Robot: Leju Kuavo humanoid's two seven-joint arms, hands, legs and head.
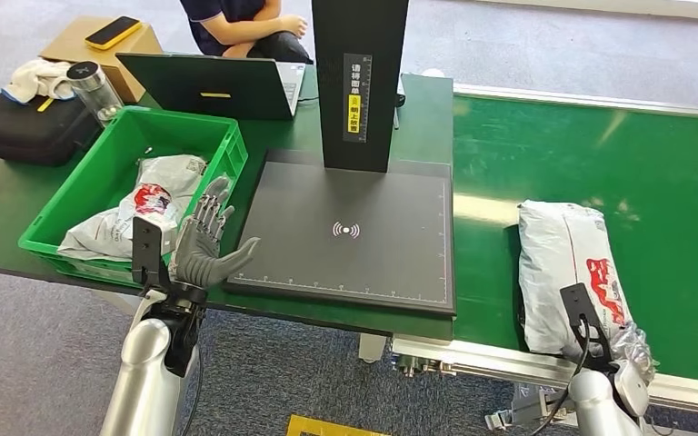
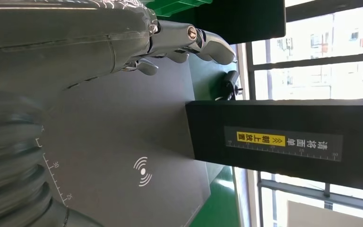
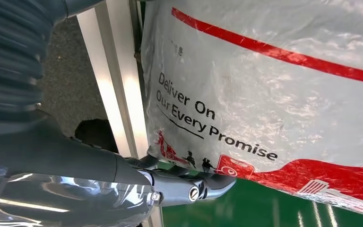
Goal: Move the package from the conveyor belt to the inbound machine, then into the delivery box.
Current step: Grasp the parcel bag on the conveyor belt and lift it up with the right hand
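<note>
Right hand (image 1: pixel 632 359) at the near end of the package (image 1: pixel 568 272): a thumb lies against the plastic, but whether the fingers (image 3: pixel 203 187) clamp it cannot be told. The package lies on the conveyor belt (image 1: pixel 600 154), long axis running away from the robot, near end at the belt's metal edge rail (image 3: pixel 123 94). Left hand (image 1: pixel 204 245), fingers spread and holding nothing, hovers between the inbound machine (image 1: pixel 350 232) and the delivery box (image 1: pixel 132 177). The right hand is judged nearer; the machine plate lies leftward, unobstructed.

White package (image 1: pixel 563 263) red print; green belt (image 1: pixel 654 182); green crate (image 1: pixel 100 182)
</note>
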